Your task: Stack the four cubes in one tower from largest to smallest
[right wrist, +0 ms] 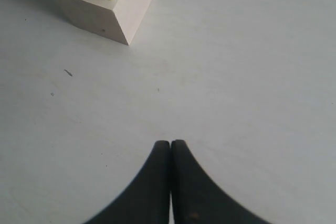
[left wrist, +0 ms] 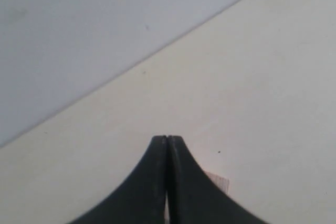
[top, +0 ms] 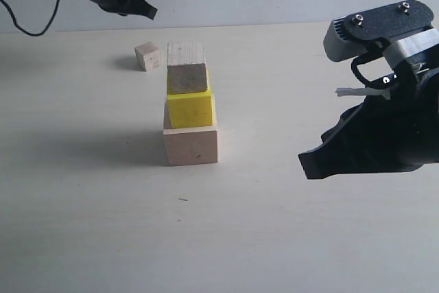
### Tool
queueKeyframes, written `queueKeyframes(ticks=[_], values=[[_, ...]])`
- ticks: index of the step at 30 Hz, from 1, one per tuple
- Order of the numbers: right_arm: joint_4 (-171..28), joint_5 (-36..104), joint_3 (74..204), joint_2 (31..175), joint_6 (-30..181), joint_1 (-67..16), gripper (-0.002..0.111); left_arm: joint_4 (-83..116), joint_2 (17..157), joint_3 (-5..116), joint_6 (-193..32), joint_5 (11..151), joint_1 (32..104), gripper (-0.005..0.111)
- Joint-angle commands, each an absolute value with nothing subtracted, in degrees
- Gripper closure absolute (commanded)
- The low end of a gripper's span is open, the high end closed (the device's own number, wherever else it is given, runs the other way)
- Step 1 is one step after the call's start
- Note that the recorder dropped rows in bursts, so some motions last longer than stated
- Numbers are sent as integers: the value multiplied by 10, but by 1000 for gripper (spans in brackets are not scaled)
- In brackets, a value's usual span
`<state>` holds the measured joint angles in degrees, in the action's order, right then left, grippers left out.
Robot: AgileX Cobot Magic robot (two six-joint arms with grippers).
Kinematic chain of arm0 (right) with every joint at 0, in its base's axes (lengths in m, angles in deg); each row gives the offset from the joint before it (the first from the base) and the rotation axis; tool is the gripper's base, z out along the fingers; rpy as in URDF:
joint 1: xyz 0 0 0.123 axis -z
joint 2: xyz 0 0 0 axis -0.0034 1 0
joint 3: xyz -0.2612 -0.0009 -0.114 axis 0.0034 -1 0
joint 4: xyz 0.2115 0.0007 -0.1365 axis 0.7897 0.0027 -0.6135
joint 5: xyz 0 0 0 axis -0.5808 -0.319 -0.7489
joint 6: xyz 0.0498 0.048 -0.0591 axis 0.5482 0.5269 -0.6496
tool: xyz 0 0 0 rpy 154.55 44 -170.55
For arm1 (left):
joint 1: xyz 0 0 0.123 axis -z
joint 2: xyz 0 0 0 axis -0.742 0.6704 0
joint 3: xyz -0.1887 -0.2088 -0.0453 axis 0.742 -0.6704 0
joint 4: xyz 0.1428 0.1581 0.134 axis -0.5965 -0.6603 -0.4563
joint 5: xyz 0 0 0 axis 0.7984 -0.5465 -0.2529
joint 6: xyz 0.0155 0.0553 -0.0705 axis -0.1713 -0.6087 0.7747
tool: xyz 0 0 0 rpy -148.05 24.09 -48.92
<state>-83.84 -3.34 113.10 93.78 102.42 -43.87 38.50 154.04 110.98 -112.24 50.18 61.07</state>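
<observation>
Large pale wood cube [top: 191, 145] carries the bright yellow cube [top: 189, 110] and a smaller pale wood cube [top: 187, 77]. The smallest pale wood cube [top: 147, 55] lies apart. Left hand [top: 148, 12] and right hand [top: 309, 165] are closed, empty.

The black left hand [top: 149, 12] is being held raised at the far left, its jaws being pressed together and its tip angled downward. The black right hand [top: 309, 164], beneath a grey wrist housing [top: 343, 36], is being held higher at the right, its jaws likewise closed.
</observation>
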Motion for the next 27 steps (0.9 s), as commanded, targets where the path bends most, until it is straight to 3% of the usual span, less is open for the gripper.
queueKeyframes(ticks=[1,12,27], values=[[-837,-26,1129,933,1018,-438,108,412,1598,1156,-1115,492,612,107],[-837,-25,1129,933,1015,-438,108,411,1678,1244,-1119,502,635,107],[-839,-27,1129,933,1015,-438,108,346,1688,1248,-1078,432,631,107]])
